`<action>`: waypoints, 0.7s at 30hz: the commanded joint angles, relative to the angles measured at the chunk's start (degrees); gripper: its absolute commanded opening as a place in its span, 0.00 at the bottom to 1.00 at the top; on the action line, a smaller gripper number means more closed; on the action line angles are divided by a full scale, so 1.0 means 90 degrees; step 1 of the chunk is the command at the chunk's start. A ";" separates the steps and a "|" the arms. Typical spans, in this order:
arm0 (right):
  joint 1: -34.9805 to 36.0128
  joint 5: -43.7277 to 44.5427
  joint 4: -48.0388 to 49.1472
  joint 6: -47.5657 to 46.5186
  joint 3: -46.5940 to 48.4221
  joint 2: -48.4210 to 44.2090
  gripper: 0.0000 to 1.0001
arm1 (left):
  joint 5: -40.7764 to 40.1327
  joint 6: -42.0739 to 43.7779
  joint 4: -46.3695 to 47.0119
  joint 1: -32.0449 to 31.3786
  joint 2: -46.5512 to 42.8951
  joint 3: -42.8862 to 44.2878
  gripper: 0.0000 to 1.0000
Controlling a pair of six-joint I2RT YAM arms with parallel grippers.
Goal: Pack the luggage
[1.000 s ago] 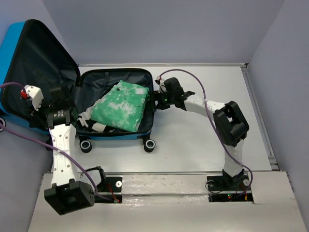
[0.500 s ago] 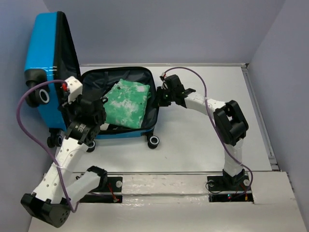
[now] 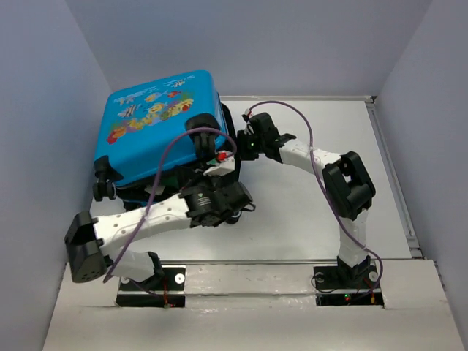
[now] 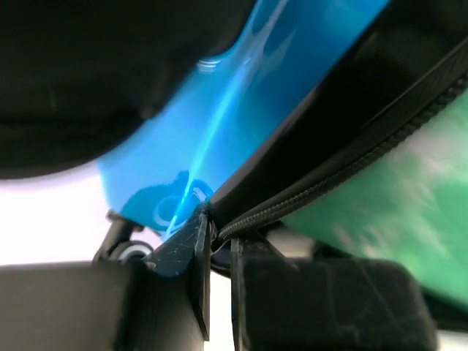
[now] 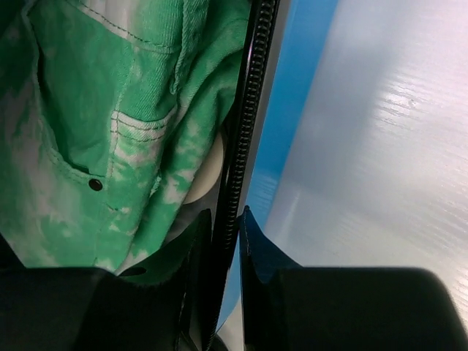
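From above, we see the luggage sitting toward the rear left corner of the bench, its blue fish-printed face turned up and tilted toward the left edge, with a black wheel showing at its near left corner. The left arm stretches from the near left corner across to the near right corner of the luggage. The right arm bends in from the near right side and meets the right side of the luggage about midway back on the bench. In the left wrist view, the left gripper is nearly closed, its fingers pinching the thin black zippered edge of the luggage. Blurred blue shell rises to the left of that edge, and a green garment shows in the gap to the right, so the lid is not fully down. In the right wrist view, the right gripper is likewise drawn narrow, clamped on the zipper rim of the luggage. The green garment, with its white stitching and a pocket stud, lies inside to the left of the rim. Blue shell and the bare white bench lie outside to the right.
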 commanded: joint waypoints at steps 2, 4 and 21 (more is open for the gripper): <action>0.0094 -0.0529 0.0777 -0.0373 -0.0214 0.0238 0.07 | 0.0481 -0.3149 -0.1324 -0.0724 0.0438 0.1138 0.53; 0.0094 -0.0432 0.0777 -0.0343 -0.0282 0.0170 0.07 | 0.0676 -0.3121 -0.1315 -0.1046 0.0497 0.1354 0.84; -0.1251 -0.0303 0.0875 -0.0762 -0.1823 -0.1226 0.07 | 0.5442 -0.1050 0.1673 0.2317 -0.2021 0.1609 0.99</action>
